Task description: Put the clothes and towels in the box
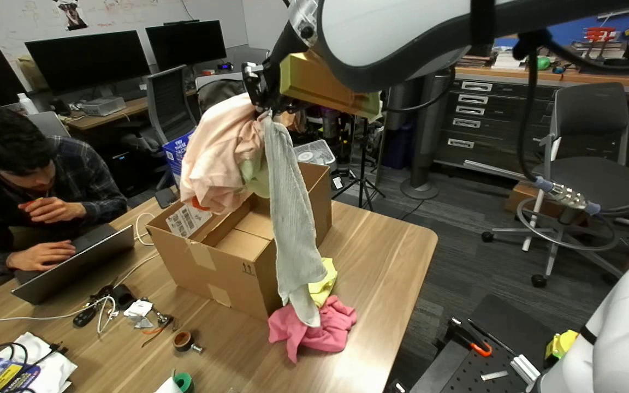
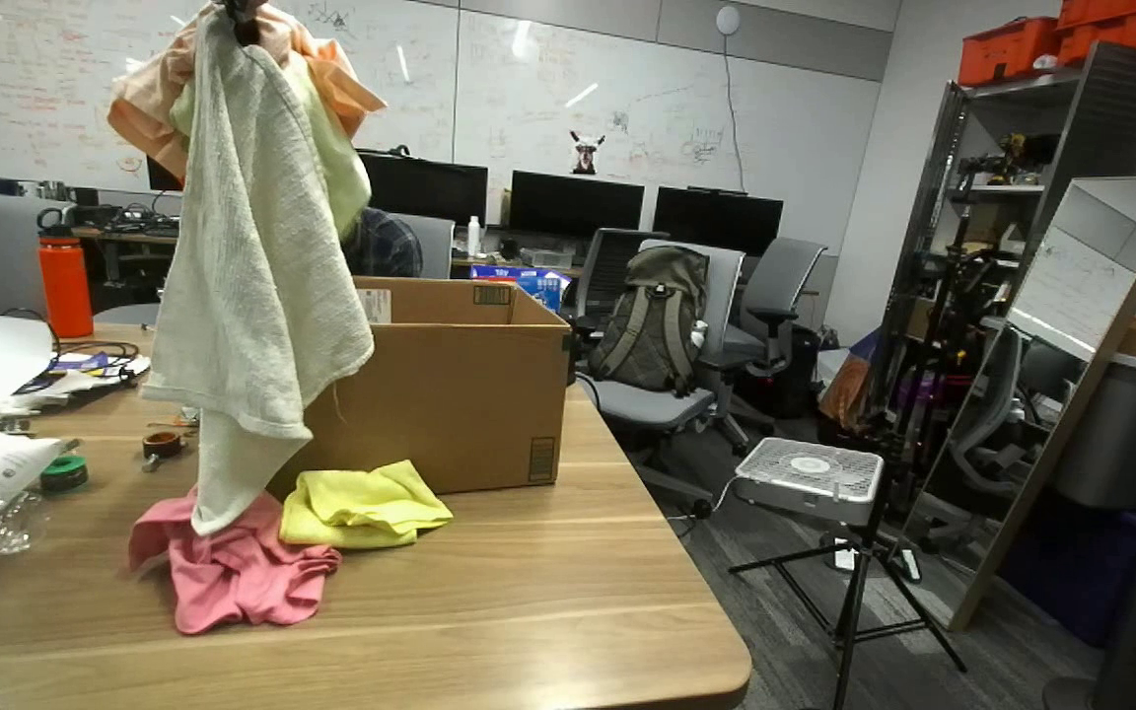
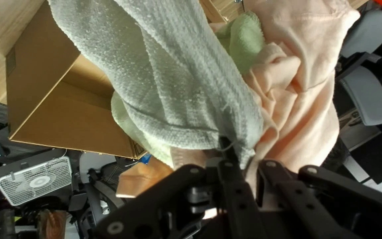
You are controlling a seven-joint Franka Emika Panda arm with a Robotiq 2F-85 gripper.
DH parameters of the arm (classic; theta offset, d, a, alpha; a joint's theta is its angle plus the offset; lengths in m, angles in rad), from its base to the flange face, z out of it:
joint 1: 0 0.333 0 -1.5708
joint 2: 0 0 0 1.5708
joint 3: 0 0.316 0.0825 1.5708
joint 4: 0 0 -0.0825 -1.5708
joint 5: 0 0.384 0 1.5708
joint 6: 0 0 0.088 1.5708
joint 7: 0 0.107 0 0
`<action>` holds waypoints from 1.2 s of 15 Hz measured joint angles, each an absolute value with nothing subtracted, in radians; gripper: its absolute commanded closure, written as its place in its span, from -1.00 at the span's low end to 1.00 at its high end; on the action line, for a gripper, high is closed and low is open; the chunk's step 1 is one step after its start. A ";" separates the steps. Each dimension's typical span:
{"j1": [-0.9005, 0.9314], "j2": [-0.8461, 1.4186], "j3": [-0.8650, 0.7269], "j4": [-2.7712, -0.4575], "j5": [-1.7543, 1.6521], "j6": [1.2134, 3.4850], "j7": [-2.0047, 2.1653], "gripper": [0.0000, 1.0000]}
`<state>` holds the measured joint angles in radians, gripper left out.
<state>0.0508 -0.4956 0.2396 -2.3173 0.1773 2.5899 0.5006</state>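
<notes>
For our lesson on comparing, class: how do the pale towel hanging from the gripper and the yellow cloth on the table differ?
Colour: the pale towel is whitish, while the yellow cloth is bright yellow.
Pose: the pale towel hangs in long folds; the yellow cloth lies bunched.
Support: the gripper holds the pale towel up; the table carries the yellow cloth.
Both are fabric and outside the box.
</notes>
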 measured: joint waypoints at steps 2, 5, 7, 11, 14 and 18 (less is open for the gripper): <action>0.040 -0.479 0.262 -2.291 0.177 2.590 0.558 0.93; 0.030 -0.457 0.293 -2.253 0.175 2.590 0.642 0.93; 0.029 -0.443 0.306 -2.229 0.172 2.590 0.693 0.93; 0.023 -0.413 0.322 -2.185 0.150 2.595 0.791 0.93; 0.014 -0.384 0.327 -2.151 0.117 2.595 0.863 0.93; 0.009 -0.347 0.327 -2.111 0.059 2.595 0.939 0.93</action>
<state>0.0090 -0.3474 0.3272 -2.1109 0.0589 2.5945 0.9393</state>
